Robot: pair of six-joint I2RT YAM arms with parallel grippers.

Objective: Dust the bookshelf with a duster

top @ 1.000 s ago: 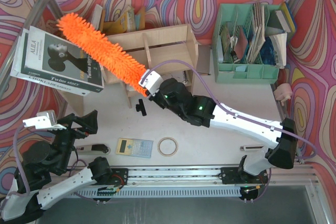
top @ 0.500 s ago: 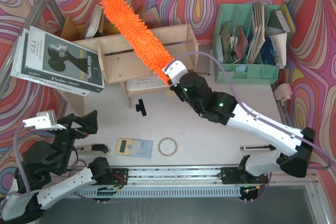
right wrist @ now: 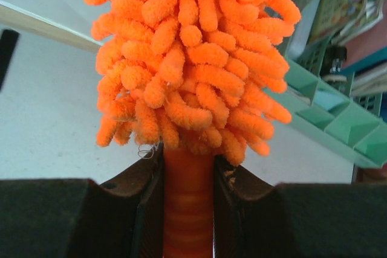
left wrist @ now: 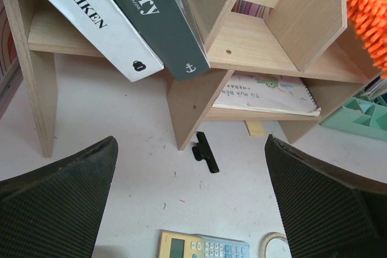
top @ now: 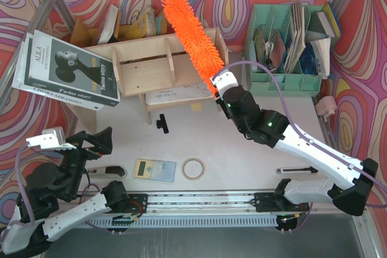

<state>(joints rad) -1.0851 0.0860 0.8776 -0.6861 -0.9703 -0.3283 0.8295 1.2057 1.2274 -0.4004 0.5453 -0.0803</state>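
Observation:
The bookshelf (top: 151, 67) is a pale-wood two-tier unit at the back middle of the table, also seen in the left wrist view (left wrist: 266, 46). The fluffy orange duster (top: 192, 37) lies slantwise over the shelf's right end, its tip reaching past the back edge. My right gripper (top: 219, 86) is shut on the duster's smooth orange handle (right wrist: 188, 203), just below the brush head (right wrist: 193, 58). My left gripper (top: 91, 143) stands open and empty near the front left, its fingers (left wrist: 60, 203) wide apart, facing the shelf.
Large books (top: 66, 70) lean on the shelf's left end. A mint-green organiser (top: 287, 83) with books stands at the back right. On the table lie a black clip (top: 161, 124), a calculator (top: 154, 168), a tape ring (top: 193, 168) and a pen (top: 296, 170).
My right arm has swept the duster rightward across the shelf top, from its left end to its right end. The left arm has not moved.

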